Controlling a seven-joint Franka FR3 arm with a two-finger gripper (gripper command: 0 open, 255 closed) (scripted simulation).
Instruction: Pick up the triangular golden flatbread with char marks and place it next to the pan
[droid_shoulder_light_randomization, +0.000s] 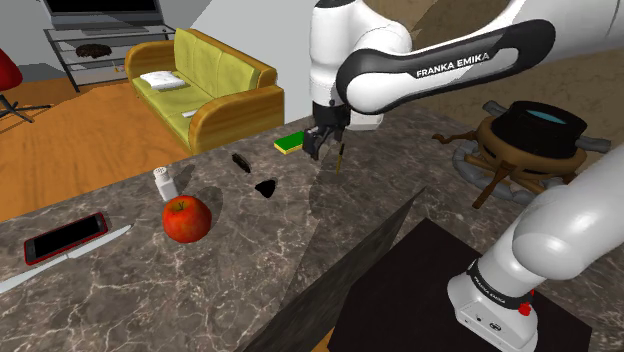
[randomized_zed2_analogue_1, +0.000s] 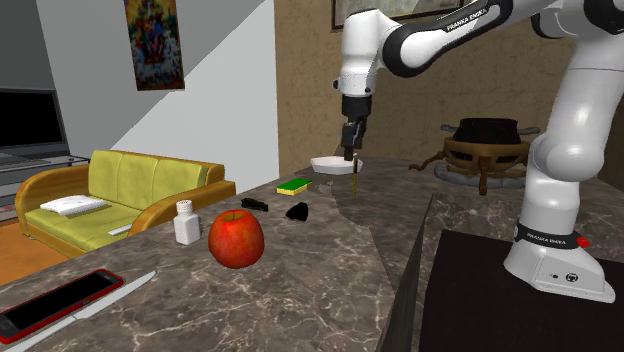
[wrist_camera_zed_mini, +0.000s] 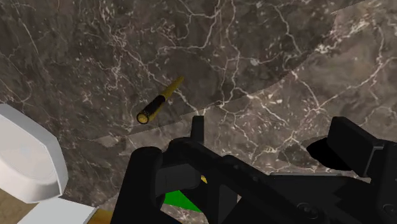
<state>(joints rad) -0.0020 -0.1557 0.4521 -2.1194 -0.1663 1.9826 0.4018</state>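
Note:
A small, dark, triangular piece (droid_shoulder_light_randomization: 266, 188) (randomized_zed2_analogue_1: 296, 212), the flatbread, lies flat on the marble counter (droid_shoulder_light_randomization: 400, 165). The black pot (droid_shoulder_light_randomization: 530, 128) (randomized_zed2_analogue_1: 489, 133) rests on a wooden stand at the shoulder view's far right. My gripper (droid_shoulder_light_randomization: 322, 148) (randomized_zed2_analogue_1: 349, 140) (wrist_camera_zed_mini: 251, 156) hangs above the counter, up and to the right of the flatbread in the shoulder view. Its fingers stand apart and hold nothing. Below it lie a yellow-and-black pen (wrist_camera_zed_mini: 159, 102) (droid_shoulder_light_randomization: 341, 158) and a green-and-yellow sponge (droid_shoulder_light_randomization: 291, 143) (randomized_zed2_analogue_1: 294, 186).
A white pan (randomized_zed2_analogue_1: 336, 163) (wrist_camera_zed_mini: 28, 159) sits by the counter's far edge. A second dark bit (droid_shoulder_light_randomization: 240, 161), a white shaker (droid_shoulder_light_randomization: 164, 183), a red apple (droid_shoulder_light_randomization: 187, 218), a red phone (droid_shoulder_light_randomization: 66, 237) and a knife (droid_shoulder_light_randomization: 60, 262) lie toward the shoulder view's left.

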